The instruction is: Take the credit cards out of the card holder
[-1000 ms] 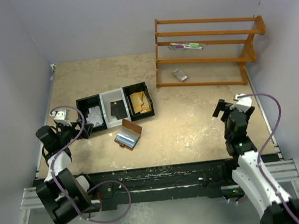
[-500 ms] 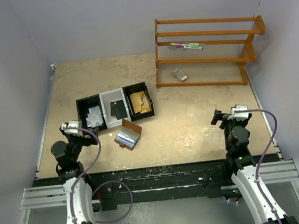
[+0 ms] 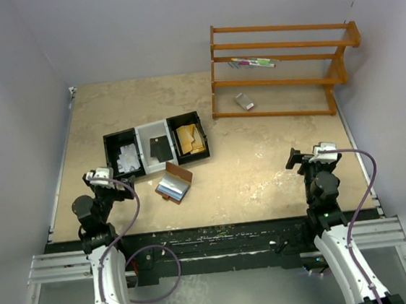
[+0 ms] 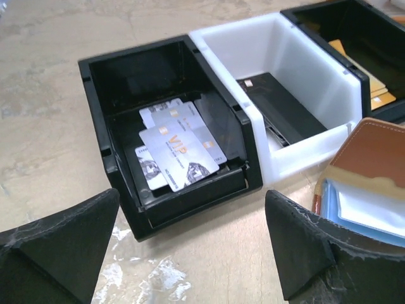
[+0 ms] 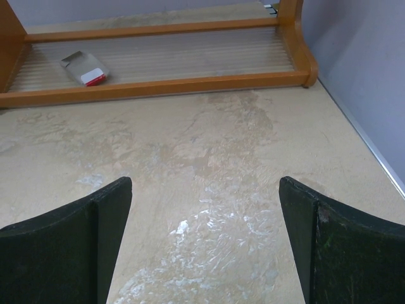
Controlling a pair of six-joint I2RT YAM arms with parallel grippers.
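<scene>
1. While the card holder (image 3: 173,182) is lying open just beside the tray (image 4: 95,120), the credit cards (image 3: 171,190) are sitting inside it.
2. The left gripper (image 3: 116,188) is hovering near it, jaws gaping wide, empty.
3. The right gripper (image 3: 296,160) is hanging well apart, equally wide.

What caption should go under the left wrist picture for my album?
Open left gripper faces a black tray compartment holding pale cards, brown card holder at the frame's right.

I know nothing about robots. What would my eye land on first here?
Probably the orange wooden rack at the back right, bright against the pale table. Next, the black-and-white tray left of centre, with a brown card holder lying open just in front, light blue cards showing.
</scene>
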